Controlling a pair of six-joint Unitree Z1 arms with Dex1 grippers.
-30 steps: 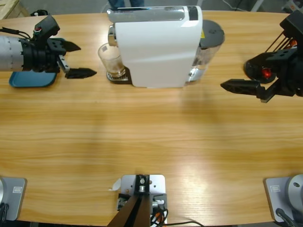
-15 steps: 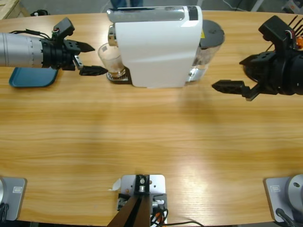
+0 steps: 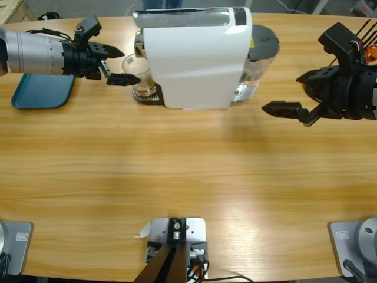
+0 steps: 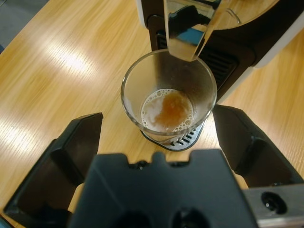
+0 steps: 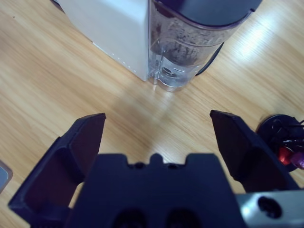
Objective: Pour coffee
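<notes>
Glass point(image 4: 168, 97) with a shallow layer of foamy coffee, standing on the drip grille of the white coffee machine point(image 3: 197, 59) under its metal spout point(image 4: 192, 26), at the far left-of-centre part of the worktop point(image 3: 188, 171). The left claw point(image 3: 121, 66) is spread open on either side of the glass, its black jaws apart from the wall and not touching it. The right claw point(image 3: 294, 97) hangs open and empty over bare wood to the right of the machine, facing the clear water tank point(image 5: 190, 52). A blue tray point(image 3: 41, 94) lies at the far left.

Handling, as judged: the glass is rigid, smooth and likely slippery, breakable, and light with so little liquid in it. Best grip is across the middle of the wall, below the rim, squeezed gently and kept upright. It should be drawn out sideways, clear of the spout.
</notes>
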